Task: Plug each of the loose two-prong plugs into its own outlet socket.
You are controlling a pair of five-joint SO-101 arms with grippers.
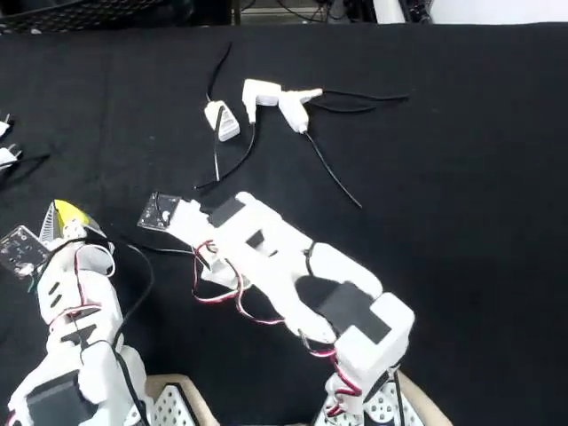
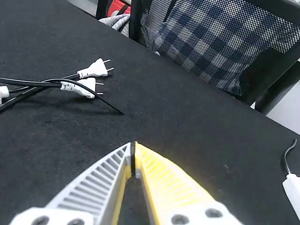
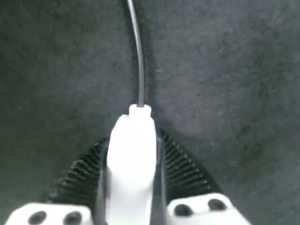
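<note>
Two loose plugs (image 2: 95, 70) lie near a mesh chair (image 2: 211, 47); left claw (image 2: 133, 147) clenched empty, right claw (image 3: 132, 140) grasps a white outlet socket.

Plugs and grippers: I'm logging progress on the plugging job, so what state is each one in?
Left gripper with white and yellow fingers: shut, empty.
Right gripper with black fingers: shut on white plastic outlet socket.
That socket, with black cord: gripped.
Two white two-prong plugs: lying loose on black table, unplugged.
White corded pieces farther off: lying flat; joined or not, unclear.
</note>
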